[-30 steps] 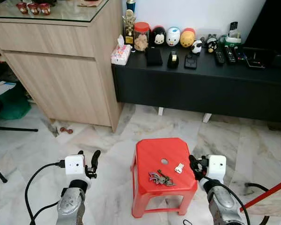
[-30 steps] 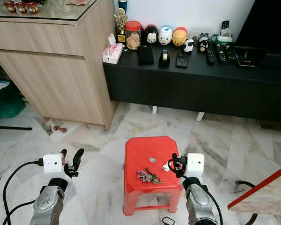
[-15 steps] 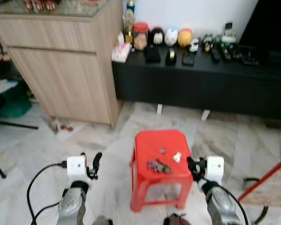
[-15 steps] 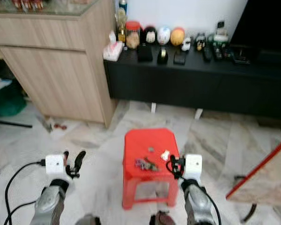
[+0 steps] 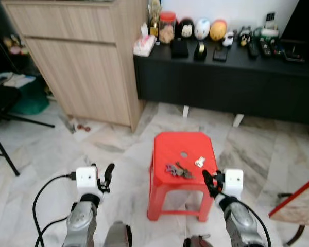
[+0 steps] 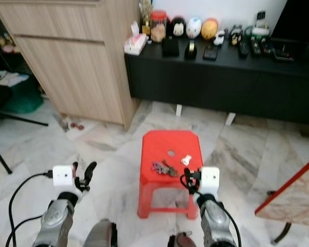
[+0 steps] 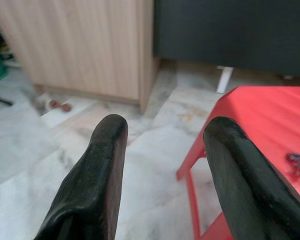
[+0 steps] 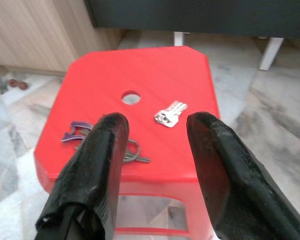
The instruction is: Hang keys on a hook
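Note:
A red plastic stool (image 5: 181, 145) stands on the marble floor straight ahead. On its seat lie a key bunch with a purple clip (image 5: 177, 170) and, apart from it, a small set of silver keys (image 5: 200, 162). My right gripper (image 5: 209, 179) is open at the stool's near right corner, above and short of the seat. In the right wrist view both the silver keys (image 8: 170, 114) and the purple-clipped bunch (image 8: 78, 132) lie beyond its fingers (image 8: 108, 150). My left gripper (image 5: 102, 173) is open over the floor left of the stool, holding nothing.
A wooden cabinet (image 5: 87, 67) stands at the far left beside a low black console (image 5: 221, 82) carrying figurines, a tissue box and remotes. A black chair leg (image 5: 2, 149) is at the left. A red-edged board (image 5: 298, 200) lies at the right.
The whole view has shifted and the stool looks farther off, so the camera moved. The keys lie as before on the seat, and both grippers keep their open pose.

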